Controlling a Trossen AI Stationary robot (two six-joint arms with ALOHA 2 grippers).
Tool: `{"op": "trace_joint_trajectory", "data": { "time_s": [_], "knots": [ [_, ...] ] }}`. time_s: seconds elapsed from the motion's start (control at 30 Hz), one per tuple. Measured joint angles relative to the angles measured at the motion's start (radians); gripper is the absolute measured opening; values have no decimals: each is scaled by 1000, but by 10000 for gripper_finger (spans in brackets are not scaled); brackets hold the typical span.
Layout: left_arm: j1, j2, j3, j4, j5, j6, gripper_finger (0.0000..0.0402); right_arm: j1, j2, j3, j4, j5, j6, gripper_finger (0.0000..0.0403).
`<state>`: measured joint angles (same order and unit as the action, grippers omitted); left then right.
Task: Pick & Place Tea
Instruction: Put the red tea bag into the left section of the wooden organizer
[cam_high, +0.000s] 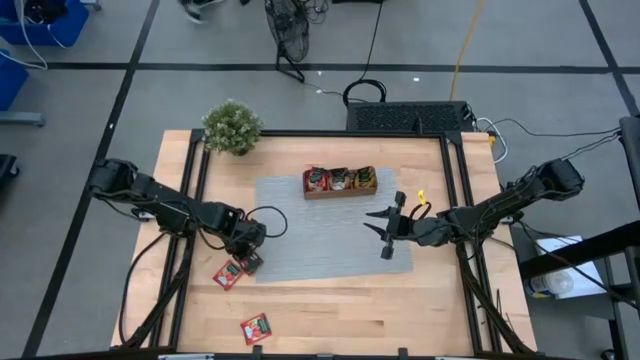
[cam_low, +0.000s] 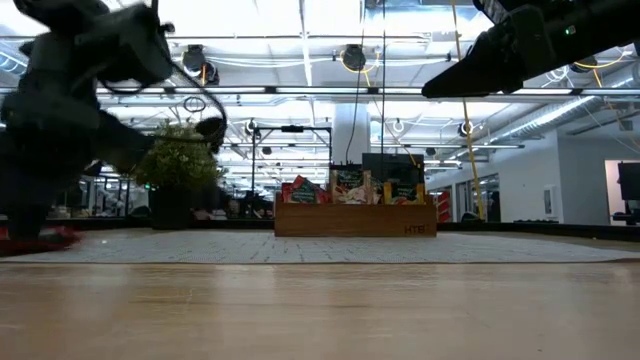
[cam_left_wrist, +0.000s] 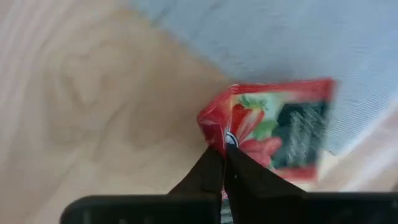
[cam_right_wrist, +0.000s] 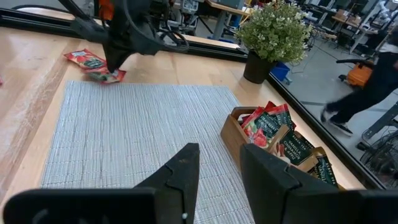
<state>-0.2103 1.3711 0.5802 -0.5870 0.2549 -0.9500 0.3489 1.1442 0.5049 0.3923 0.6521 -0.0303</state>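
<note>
Pinched in the left gripper (cam_left_wrist: 224, 163), whose fingers are closed on its edge, one red tea packet (cam_left_wrist: 273, 130) lies at the grey mat's (cam_high: 320, 235) corner. A second red packet (cam_high: 228, 273) lies just beside it, a third (cam_high: 255, 328) apart on the table (cam_high: 330, 310). More fill the three-compartment wooden tray (cam_high: 340, 181). Over the mat hangs the right gripper (cam_high: 384, 232), fingers apart, empty.

The right gripper (cam_right_wrist: 217, 177) hangs with its two dark fingers apart over a grey woven mat (cam_right_wrist: 137, 134). On the mat's edge stands a brown wooden tray (cam_right_wrist: 235, 140) holding red and green tea packets (cam_right_wrist: 273, 127), with a potted green plant (cam_right_wrist: 273, 37) beyond. At the mat's corner the left gripper (cam_right_wrist: 115, 65) meets a red tea packet (cam_right_wrist: 104, 76) on the pale wooden table (cam_right_wrist: 25, 68).
</note>
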Motion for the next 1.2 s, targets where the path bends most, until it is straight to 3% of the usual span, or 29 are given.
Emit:
{"op": "trace_joint_trajectory", "data": {
  "time_s": [0.13, 0.27, 0.4, 0.47, 0.57, 0.7, 1.0, 1.2],
  "knots": [
    [-16, -26, 103, 6, -61, 75, 5, 0, 0, 0, 0, 0, 0, 102],
    [-27, -44, 234, 52, -266, 255, 4, 0, 0, 0, 0, 0, 0, 102],
    [-45, -50, 288, 371, -649, 548, 4, 0, 0, 0, 5, 0, -10, 102],
    [-48, -46, 277, 607, -734, 702, 3, -1, 4, 0, 38, 0, -11, 102],
    [-40, 1, 266, 928, -746, 888, 3, -2, 20, -1, 100, -26, -12, 104],
    [-27, 86, 271, 1111, -752, 986, 2, -4, 39, -1, 188, -119, -30, 107],
    [23, 300, 287, 1247, -806, 995, 1, -24, 124, -1, 387, -159, -86, 107],
    [34, 332, 324, 1240, -805, 1009, 1, -52, 194, 0, 465, -159, -87, 111]
  ]
}}
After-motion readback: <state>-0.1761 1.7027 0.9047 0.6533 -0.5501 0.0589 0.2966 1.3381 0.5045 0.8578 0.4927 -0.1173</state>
